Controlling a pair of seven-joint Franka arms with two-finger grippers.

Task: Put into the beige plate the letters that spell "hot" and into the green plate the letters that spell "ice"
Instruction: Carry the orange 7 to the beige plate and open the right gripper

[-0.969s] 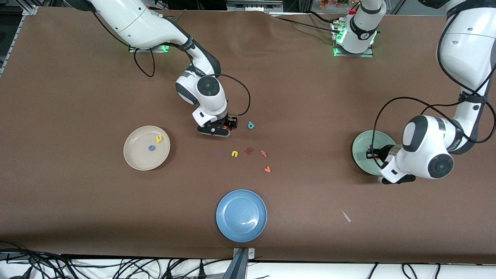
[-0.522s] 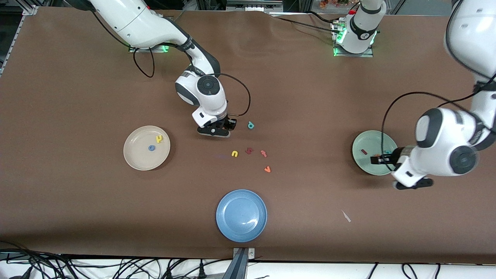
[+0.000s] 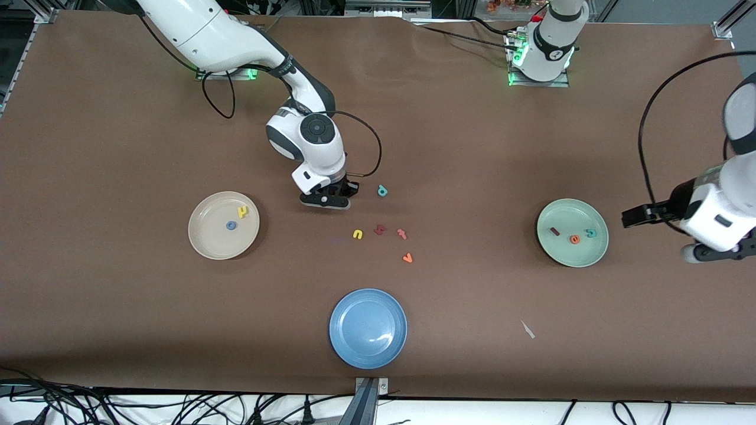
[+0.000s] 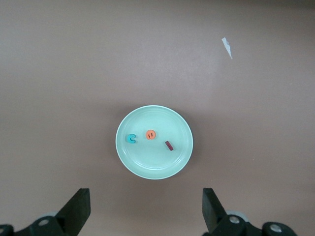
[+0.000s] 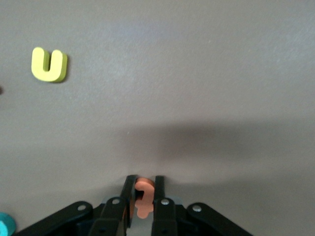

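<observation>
Orange letter (image 5: 143, 192), half hidden, sits pinched in the right claw (image 5: 143, 189); left claw (image 4: 145, 214) gapes wide.

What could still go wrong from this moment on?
1. The right tool pinches the orange letter by a thin edge; it may twist or slip out on the way to the beige plate.
2. The yellow u and other spare letters lie close by, so a low sweep could scatter them.
3. The left tool, open, hangs beside the green plate, which looks finished.
</observation>
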